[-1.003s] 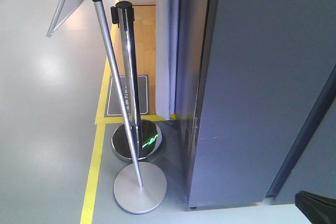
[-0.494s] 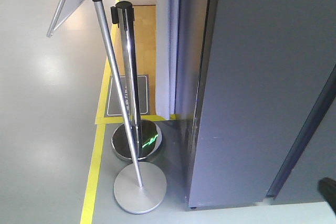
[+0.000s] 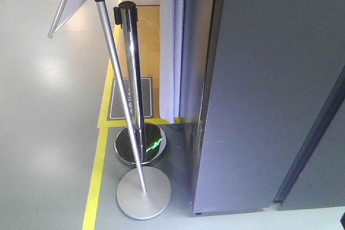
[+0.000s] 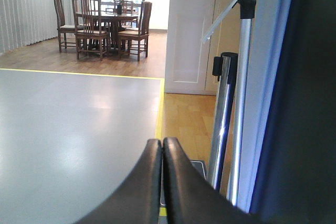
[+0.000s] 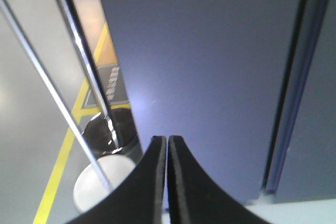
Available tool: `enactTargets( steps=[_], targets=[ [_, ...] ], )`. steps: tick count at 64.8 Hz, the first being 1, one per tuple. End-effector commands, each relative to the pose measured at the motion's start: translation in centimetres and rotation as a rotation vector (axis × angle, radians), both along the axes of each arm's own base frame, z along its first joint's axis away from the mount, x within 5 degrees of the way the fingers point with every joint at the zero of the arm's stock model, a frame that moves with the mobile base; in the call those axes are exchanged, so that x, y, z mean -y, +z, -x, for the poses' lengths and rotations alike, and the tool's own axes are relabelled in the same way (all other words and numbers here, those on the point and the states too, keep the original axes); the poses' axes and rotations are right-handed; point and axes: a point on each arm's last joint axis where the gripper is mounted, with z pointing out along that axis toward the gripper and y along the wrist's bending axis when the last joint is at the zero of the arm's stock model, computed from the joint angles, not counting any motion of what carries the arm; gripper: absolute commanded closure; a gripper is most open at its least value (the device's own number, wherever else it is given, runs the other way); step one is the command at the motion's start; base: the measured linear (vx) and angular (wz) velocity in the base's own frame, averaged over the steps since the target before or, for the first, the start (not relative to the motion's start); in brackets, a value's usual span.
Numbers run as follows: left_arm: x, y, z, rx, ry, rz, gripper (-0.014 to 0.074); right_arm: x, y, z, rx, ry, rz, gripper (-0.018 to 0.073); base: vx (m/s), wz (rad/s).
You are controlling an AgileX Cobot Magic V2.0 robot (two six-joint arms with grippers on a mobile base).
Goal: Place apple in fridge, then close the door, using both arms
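Note:
The tall dark grey fridge (image 3: 264,90) fills the right of the front view with its door (image 3: 269,52) shut; no white interior shows. The apple is out of view. My left gripper (image 4: 162,141) is shut and empty, pointing at the open floor beside the fridge's left edge (image 4: 310,103). My right gripper (image 5: 167,138) is shut and empty, facing the grey door face (image 5: 210,51) from a short way off. A dark vertical seam (image 5: 286,93) runs down the right between the two door panels. Neither gripper shows in the front view.
A chrome barrier post (image 3: 131,68) on a round base and a slanted sign stand (image 3: 116,79) with a grey disc foot (image 3: 144,192) stand left of the fridge. Yellow floor tape (image 3: 97,171) runs past them. A white door (image 4: 191,30), table and chairs (image 4: 105,24) lie farther off.
A black arm part at the bottom right corner of the front view has withdrawn almost out of the frame. The fridge and stands have not moved.

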Motion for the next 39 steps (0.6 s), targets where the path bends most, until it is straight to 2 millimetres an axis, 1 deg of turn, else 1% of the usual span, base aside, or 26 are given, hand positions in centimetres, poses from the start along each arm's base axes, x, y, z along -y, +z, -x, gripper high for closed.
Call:
enactTargets(
  steps=[1, 19, 39],
  targets=[
    [0.1, -0.2, 0.0, 0.058, -0.011, 0.004, 0.0601, 0.2, 1.4, -0.3, 0.182, -0.025, 0.007, 0.0561, 0.0, 0.0],
    [0.1, -0.2, 0.0, 0.058, -0.011, 0.004, 0.0601, 0.4, 2.9, -0.4, 0.351, -0.022, 0.127, 0.0561, 0.0, 0.0],
    [0.1, -0.2, 0.0, 0.058, -0.011, 0.004, 0.0601, 0.4, 3.0, -0.4, 0.361, -0.016, 0.172, 0.0561, 0.0, 0.0]
  ],
)
